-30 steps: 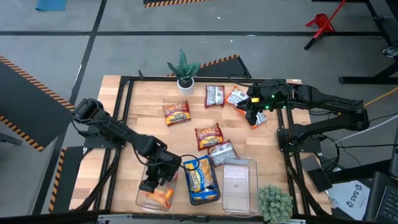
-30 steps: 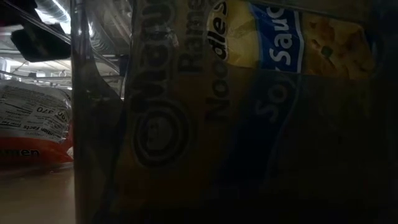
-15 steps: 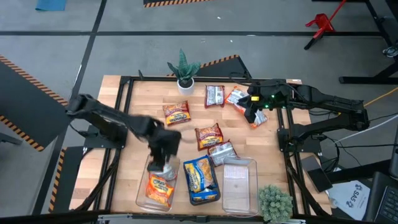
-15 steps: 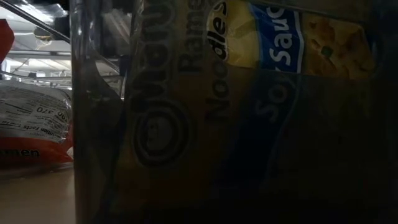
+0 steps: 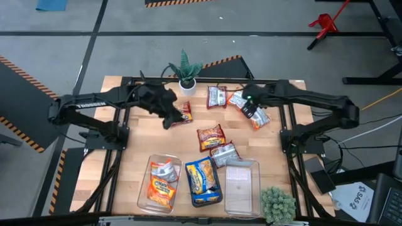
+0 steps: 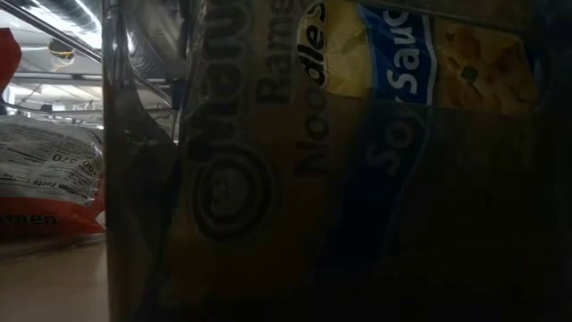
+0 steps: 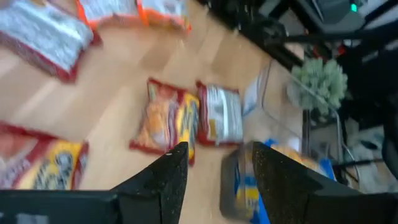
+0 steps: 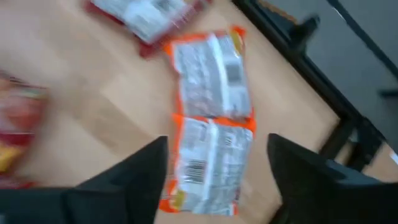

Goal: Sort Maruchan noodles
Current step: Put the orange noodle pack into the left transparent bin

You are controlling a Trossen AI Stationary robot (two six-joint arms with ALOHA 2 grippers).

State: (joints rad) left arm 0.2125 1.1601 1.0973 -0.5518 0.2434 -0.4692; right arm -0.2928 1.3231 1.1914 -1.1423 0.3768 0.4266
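Note:
Maruchan noodles packets lie loose on the wooden table: a red-and-yellow one, another, a silver one, a red-and-silver one and two orange ones. More packets lie in the left bin and the middle bin. My left gripper hangs open above the table beside the far red-and-yellow packet. My right gripper is open above the orange packet, one finger on either side of it.
An empty clear bin stands at the near right, next to a small green plant. A potted plant stands at the far edge. Black frame rails run along the table's sides. The low view is filled by the middle bin's wall.
My left gripper has risen out of the left bin and swung toward the far edge, to the red-and-yellow packet near the potted plant; an orange packet stays lying in that bin. My right gripper has come down, above the orange packets.

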